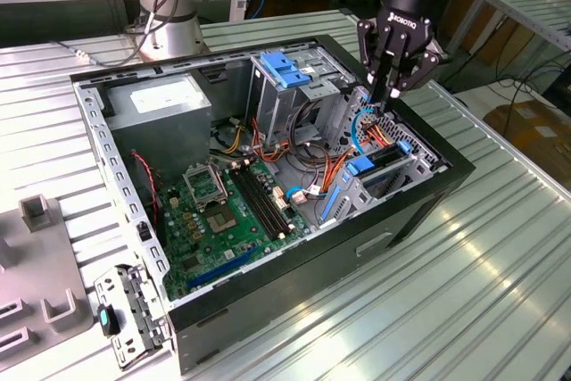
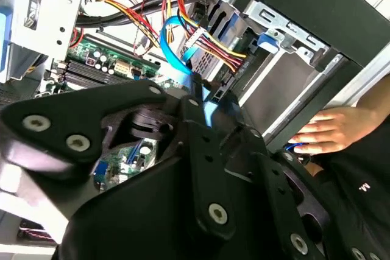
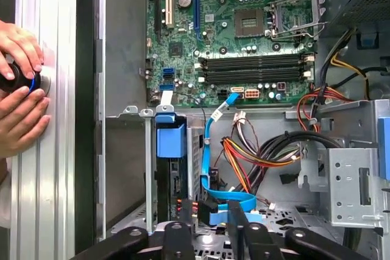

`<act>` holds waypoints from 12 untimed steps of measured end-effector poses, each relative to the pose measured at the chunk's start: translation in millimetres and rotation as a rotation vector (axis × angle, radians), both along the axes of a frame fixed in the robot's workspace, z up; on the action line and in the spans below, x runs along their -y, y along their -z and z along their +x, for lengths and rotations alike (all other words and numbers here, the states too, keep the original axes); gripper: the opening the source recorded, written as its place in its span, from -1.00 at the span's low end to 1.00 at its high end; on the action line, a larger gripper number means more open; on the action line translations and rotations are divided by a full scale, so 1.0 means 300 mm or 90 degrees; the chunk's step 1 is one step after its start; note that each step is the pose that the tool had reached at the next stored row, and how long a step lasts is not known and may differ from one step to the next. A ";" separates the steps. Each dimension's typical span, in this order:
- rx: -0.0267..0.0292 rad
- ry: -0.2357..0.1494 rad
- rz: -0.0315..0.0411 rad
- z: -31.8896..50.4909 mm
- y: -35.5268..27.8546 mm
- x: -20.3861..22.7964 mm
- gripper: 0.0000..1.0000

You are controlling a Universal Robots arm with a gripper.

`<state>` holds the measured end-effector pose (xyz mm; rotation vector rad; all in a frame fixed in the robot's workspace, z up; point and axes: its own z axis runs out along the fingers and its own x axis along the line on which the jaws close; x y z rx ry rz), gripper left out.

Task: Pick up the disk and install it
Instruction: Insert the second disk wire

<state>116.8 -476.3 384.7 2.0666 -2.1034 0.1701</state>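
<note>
Gripper point(image 1: 393, 94) hovers over the drive cage point(image 1: 389, 165), jaws part open on nothing, where the disk point(image 1: 382, 157) sits slotted (rigid, weighty, best held by its blue rails).

You see a black tool point(image 1: 393, 86) over a black computer case point(image 1: 419, 211) on a ribbed silver table point(image 1: 464, 292). The motherboard point(image 1: 214, 220) is green, the disk point(image 1: 379, 161) dark grey with bright blue rails, the data cable point(image 3: 210, 144) light blue, and the wire bundle point(image 3: 256, 153) red, orange and yellow.
</note>
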 end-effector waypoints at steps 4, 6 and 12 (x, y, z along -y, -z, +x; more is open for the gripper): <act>-0.0001 0.000 -0.0011 0.000 0.024 -0.003 -0.22; -0.0001 0.000 -0.0047 0.000 0.033 -0.004 -0.22; -0.0001 0.000 -0.0166 0.000 0.051 -0.005 -0.61</act>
